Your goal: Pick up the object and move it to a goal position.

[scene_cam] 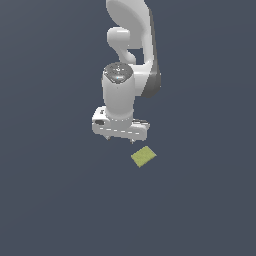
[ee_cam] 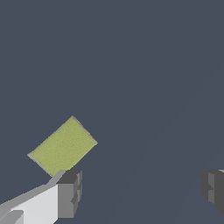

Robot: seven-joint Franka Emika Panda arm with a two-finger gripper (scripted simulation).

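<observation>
Yellow-green block (ee_cam: 63, 146) lies just outside the wide-open, empty claw (ee_cam: 140, 188)

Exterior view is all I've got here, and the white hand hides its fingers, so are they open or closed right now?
Observer: Open. In the wrist view the two dark grey fingers stand far apart with bare floor between them.
Operator: Is the small flat yellow-green rectangular block between them?
Observer: No. The block lies outside the gap, just beyond one finger, not between the pair.
Operator: Is that finger touching it?
Observer: Its tip overlaps the block's edge in the wrist view, but I cannot tell whether they touch. In your view the gripper looks apart from the block.
</observation>
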